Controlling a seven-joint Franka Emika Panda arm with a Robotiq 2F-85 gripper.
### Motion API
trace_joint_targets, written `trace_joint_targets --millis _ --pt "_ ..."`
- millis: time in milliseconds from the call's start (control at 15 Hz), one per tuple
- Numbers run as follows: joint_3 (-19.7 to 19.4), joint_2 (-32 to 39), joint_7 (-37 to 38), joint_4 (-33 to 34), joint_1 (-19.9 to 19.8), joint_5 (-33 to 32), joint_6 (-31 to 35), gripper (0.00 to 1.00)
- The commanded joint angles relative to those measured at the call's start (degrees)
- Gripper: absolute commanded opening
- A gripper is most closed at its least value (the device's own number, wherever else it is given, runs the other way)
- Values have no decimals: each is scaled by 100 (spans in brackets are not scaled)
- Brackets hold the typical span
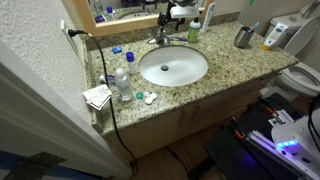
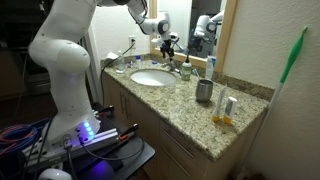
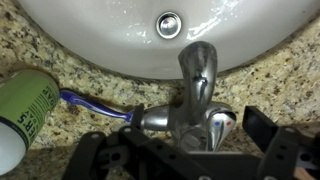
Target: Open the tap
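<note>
The tap is a small chrome faucet at the back rim of the white oval basin. The wrist view shows its curved spout pointing over the drain, and its lever handle marked with a red and a blue dot. My gripper is open, with one finger on each side of the tap's body and handle. I see no contact with the tap. In both exterior views the gripper hangs just above the tap.
A green-and-white bottle and a toothbrush are on the granite counter beside the tap. A grey metal cup stands farther along the counter. Small bottles sit near the wall. The mirror is behind the tap.
</note>
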Motion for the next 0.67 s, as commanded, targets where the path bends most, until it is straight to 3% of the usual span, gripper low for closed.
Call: trace_joint_targets --millis 0,200,267,600 --pt "-76 165 87 128 85 -14 500 100" --pt "1 226 -26 163 46 97 551 100" --pt "41 213 -91 155 31 137 418 80" --pt "132 140 -148 60 -12 308 448 45"
